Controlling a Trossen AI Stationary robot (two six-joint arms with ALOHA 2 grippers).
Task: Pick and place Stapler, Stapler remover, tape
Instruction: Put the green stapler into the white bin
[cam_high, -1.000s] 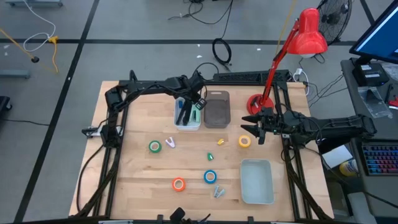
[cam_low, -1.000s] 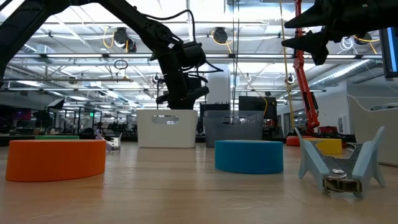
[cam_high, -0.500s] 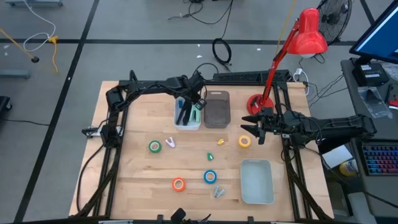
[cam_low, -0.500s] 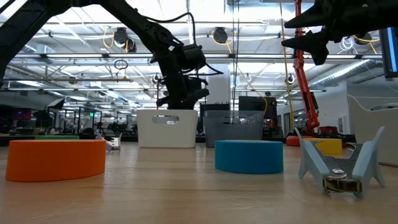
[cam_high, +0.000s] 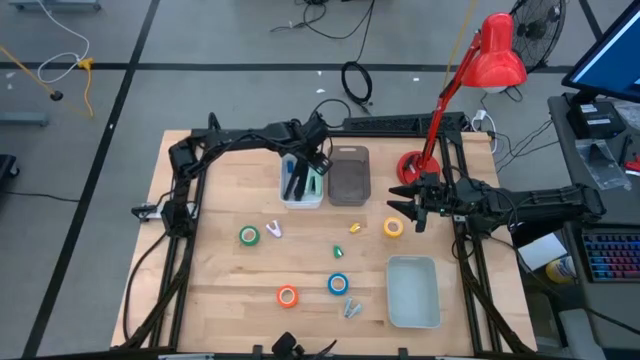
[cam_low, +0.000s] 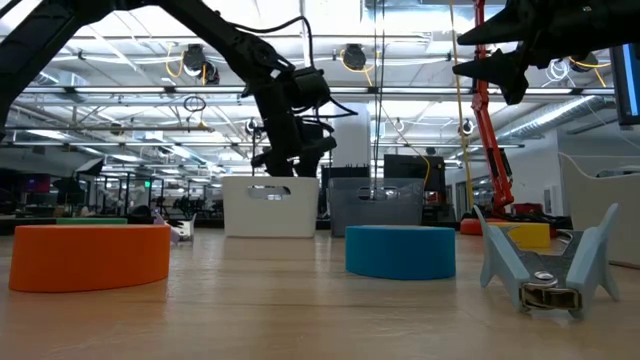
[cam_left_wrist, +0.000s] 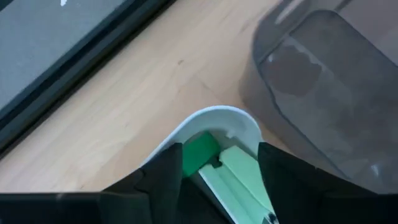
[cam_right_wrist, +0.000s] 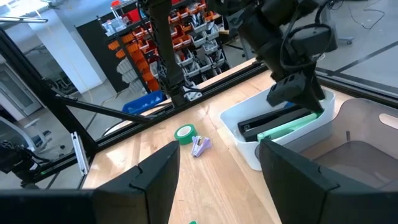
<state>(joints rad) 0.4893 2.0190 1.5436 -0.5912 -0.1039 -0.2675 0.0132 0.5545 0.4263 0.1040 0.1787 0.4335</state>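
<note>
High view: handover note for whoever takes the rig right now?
Left hand: over the white bin, at the green stapler lying in it beside a black stapler.
Right hand: open, empty, beside the yellow tape.
Done: both staplers binned.
Left: green tape, orange tape, blue tape, yellow tape and the grey staple remover, all loose on the table.

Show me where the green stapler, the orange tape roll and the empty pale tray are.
green stapler (cam_right_wrist: 290, 127): right wrist view, on its long green top, inside the white bin.
orange tape roll (cam_high: 287, 296): high view, on its coloured ring.
pale tray (cam_high: 413, 311): high view, on its bare floor.
</note>
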